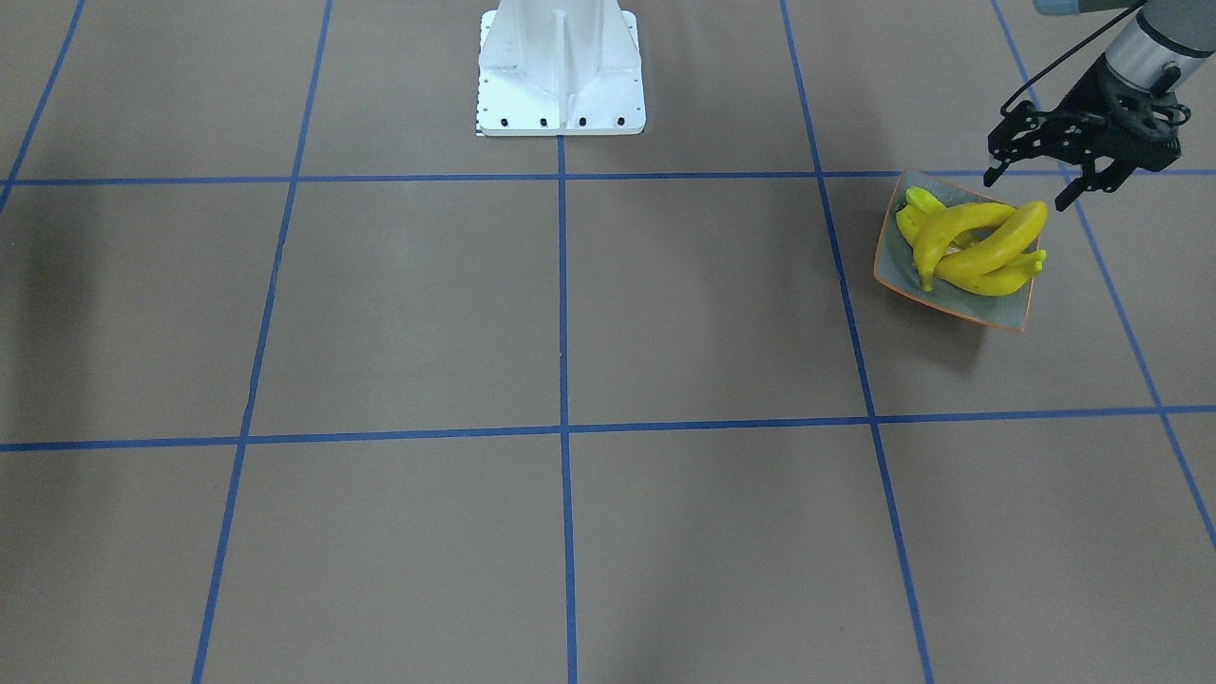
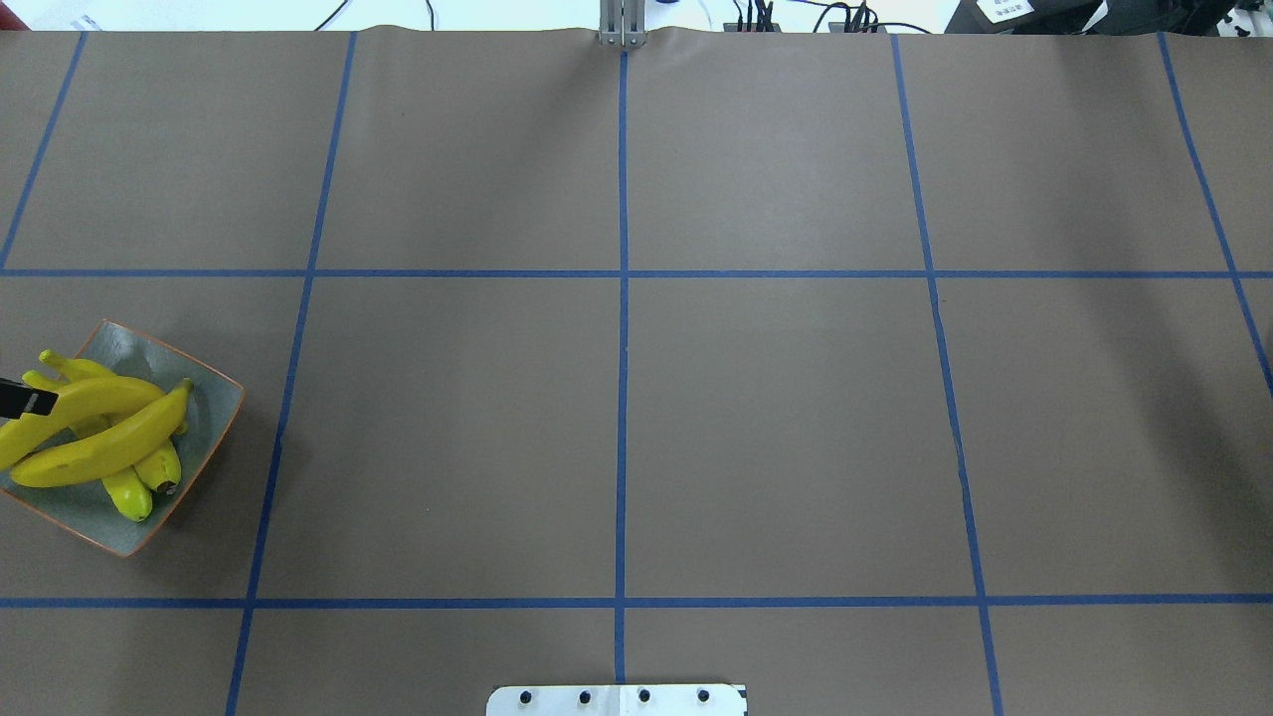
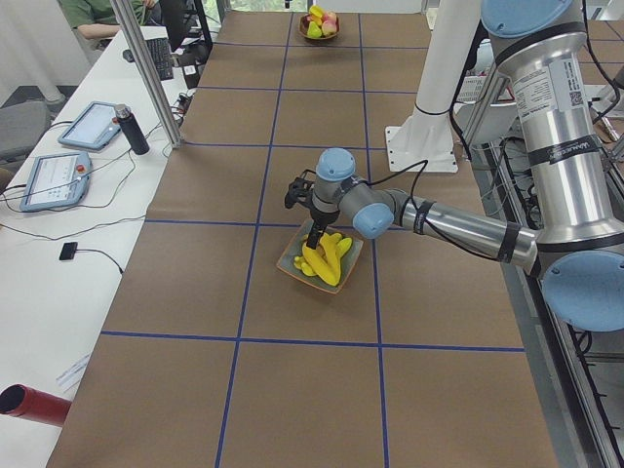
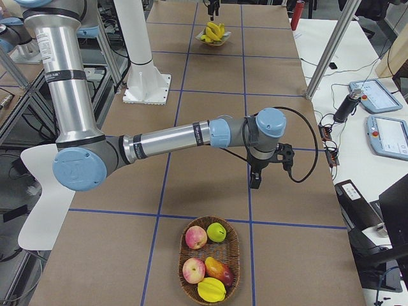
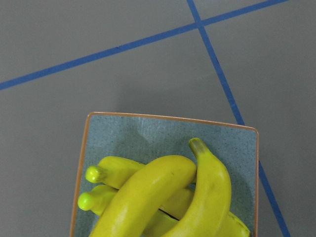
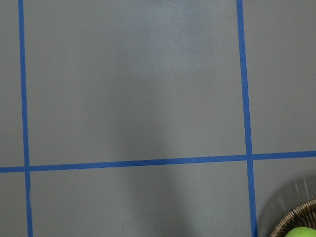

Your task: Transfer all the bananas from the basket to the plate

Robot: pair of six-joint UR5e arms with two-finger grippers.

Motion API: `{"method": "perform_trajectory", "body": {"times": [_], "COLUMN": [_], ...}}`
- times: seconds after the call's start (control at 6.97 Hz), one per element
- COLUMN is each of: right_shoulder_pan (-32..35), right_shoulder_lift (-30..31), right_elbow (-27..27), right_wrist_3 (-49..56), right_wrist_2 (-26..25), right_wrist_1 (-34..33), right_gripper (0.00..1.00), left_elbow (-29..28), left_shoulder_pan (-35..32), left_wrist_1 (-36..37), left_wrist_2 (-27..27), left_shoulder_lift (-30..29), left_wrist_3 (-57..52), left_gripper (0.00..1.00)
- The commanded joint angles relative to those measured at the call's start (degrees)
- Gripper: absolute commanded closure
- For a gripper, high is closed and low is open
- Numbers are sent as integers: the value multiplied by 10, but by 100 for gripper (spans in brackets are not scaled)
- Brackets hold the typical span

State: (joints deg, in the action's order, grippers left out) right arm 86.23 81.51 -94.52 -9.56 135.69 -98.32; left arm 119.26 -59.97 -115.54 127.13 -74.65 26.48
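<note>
Left gripper (image 1: 1028,190) hangs empty, jaws spread wide; directly beneath it the bananas (image 1: 978,249) lie heaped on the plate (image 1: 1007,313), one tip close under a finger; I'd lift straight up and not nudge that pile; far off, the basket (image 4: 237,255) shows no bananas; the right gripper (image 4: 255,182) is beside it, open and empty.

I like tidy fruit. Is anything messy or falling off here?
Nothing is spilled or broken. The glossy yellow plastic bananas lie in a crisscross heap on the square grey-blue plate. The top one's tip pokes out to the rim, beside the open left gripper.
</note>
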Motion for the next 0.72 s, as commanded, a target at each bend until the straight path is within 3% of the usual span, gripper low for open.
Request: {"method": "perform_trajectory", "body": {"times": [0.0,0.29,0.43,0.57], "right_shoulder_pan": [15,30,37,44], "right_shoulder_lift": [35,44,51,65], "right_elbow": [1,2,0,-1], "right_wrist_3": [30,38,39,47], "right_wrist_2": [-7,-35,-38,-39], "right_wrist_1": [13,12,11,12], "right_gripper": [1,1,1,1], "left_elbow": [5,-2,-28,-65], "left_shoulder_pan": [-83,-171,-227,-250], "left_wrist_1": [173,426,492,499], "left_wrist_2": [5,0,4,5], "left_shoulder_lift": [-65,-204,-251,-254], "left_wrist_3": [-140,-285,-322,-370], "left_gripper": [1,1,1,1]}}
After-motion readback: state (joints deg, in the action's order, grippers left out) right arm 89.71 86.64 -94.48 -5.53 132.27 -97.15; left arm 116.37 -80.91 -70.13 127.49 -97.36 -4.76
